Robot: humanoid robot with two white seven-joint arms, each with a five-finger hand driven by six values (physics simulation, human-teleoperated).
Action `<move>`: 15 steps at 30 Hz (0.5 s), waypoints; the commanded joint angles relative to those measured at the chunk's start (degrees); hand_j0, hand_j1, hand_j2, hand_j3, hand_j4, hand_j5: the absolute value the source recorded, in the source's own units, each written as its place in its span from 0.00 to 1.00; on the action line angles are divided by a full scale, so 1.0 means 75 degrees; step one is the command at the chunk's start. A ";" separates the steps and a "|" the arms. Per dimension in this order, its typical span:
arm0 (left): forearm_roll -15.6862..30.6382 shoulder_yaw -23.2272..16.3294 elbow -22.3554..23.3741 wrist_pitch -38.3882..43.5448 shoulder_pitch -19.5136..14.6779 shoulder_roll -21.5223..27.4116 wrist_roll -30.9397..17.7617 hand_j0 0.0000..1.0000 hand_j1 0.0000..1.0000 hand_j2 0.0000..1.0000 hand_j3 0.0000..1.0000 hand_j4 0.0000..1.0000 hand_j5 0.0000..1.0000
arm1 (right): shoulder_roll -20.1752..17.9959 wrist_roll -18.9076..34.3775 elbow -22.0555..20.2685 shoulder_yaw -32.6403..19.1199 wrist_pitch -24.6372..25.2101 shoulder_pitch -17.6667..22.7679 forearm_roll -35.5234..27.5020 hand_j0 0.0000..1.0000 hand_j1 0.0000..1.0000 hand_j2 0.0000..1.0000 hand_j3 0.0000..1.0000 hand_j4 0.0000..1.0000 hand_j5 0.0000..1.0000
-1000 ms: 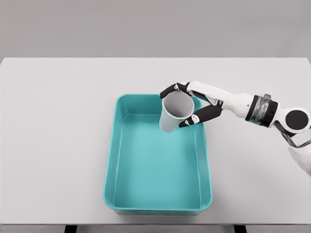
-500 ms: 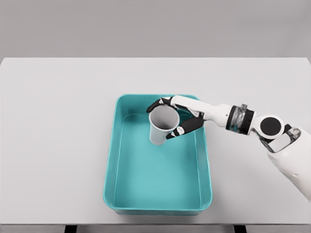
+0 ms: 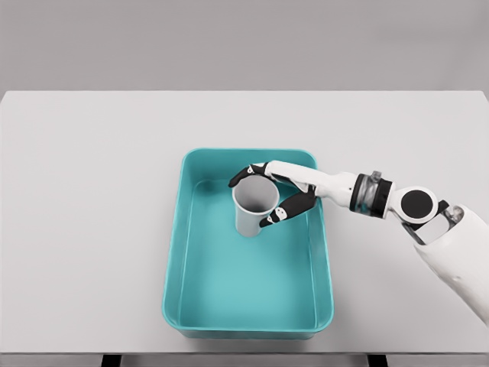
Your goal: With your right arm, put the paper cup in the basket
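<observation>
The paper cup (image 3: 254, 209) stands upright inside the basket (image 3: 177, 252), in its far half and about midway across, mouth up. Whether its base touches the basket floor cannot be told. Between the cup and the far wall there is a narrow strip of bare floor; to the left and right there is similar room, and toward the near wall a long open stretch of teal floor.

The right hand (image 3: 276, 193) grips the cup around its rim: dark-tipped fingers (image 3: 243, 175) curl over the far side of the mouth, and the thumb (image 3: 285, 212) presses against the near right side. The white forearm crosses the basket's right rim and runs out to the right, past a grey wrist ring and a round black joint, then bends down toward the lower right corner.

The basket sits on a white table (image 3: 84, 199), with wide bare surface left, right and beyond it, and its near wall close to the table's front edge.
</observation>
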 commanded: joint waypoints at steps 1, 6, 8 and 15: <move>0.0000 0.0000 0.0000 -0.0002 0.0000 0.0000 -0.0001 1.00 1.00 1.00 1.00 1.00 1.00 | 0.0001 0.0005 0.0007 0.0030 -0.0002 0.0000 0.0025 0.69 0.69 0.69 0.69 0.69 0.69; 0.0000 0.0000 0.0000 -0.0002 0.0000 0.0000 -0.0001 1.00 1.00 1.00 1.00 1.00 1.00 | -0.0011 0.0005 -0.0017 0.0030 -0.0013 0.0000 0.0025 0.80 0.80 0.80 0.80 0.80 0.80; 0.0000 0.0000 0.0000 -0.0002 0.0000 0.0000 -0.0001 1.00 1.00 1.00 1.00 1.00 1.00 | -0.0011 0.0005 -0.0017 0.0030 -0.0013 0.0000 0.0025 0.84 0.84 0.84 0.84 0.84 0.84; 0.0000 0.0000 0.0000 -0.0002 0.0000 0.0000 -0.0001 1.00 1.00 1.00 1.00 1.00 1.00 | -0.0011 0.0005 -0.0040 0.0018 -0.0002 0.0000 0.0025 0.86 0.86 0.86 0.86 0.86 0.86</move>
